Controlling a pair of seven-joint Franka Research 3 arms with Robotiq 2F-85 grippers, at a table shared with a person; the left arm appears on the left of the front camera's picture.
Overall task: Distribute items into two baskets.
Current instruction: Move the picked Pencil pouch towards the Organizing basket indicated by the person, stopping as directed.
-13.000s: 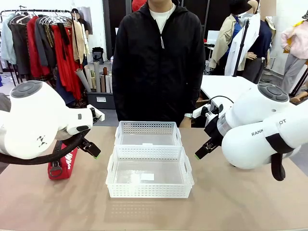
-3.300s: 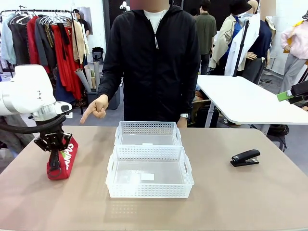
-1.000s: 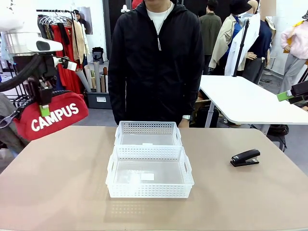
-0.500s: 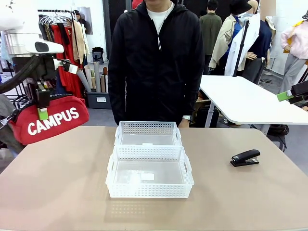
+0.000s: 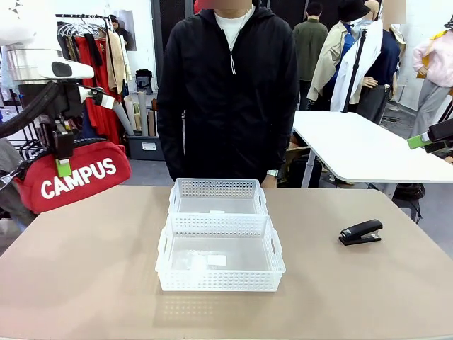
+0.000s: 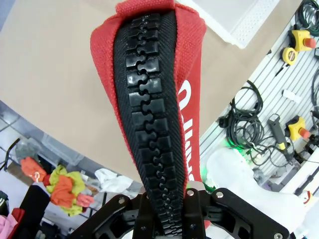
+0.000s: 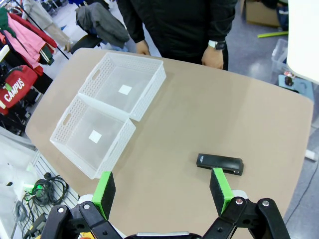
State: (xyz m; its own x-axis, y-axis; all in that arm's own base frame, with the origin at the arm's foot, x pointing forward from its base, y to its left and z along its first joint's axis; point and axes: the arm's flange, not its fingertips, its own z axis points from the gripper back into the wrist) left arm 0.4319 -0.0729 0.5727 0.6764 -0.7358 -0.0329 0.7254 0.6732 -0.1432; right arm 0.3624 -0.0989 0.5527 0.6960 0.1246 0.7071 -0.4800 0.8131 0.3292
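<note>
Front view: the pouch (image 5: 85,180), on the table (image 5: 85,283) seconds ago, hangs under the raised left gripper (image 5: 62,164), baskets (image 5: 219,280) below and right of its fingers. Left wrist view: fingers pinch the zipper (image 6: 149,124); pouch stretches straight ahead. Right wrist view: right gripper (image 7: 162,186) spread wide, empty, high up; stapler (image 7: 220,164) just beyond one fingertip

Garment-trade workshop: clothes rack (image 5: 115,53), white worktable (image 5: 354,147), tools on a slatted metal surface.

Bright, even light; faint shadow before near basket (image 5: 219,281); wrist views warped at edges (wide-angle).
</note>
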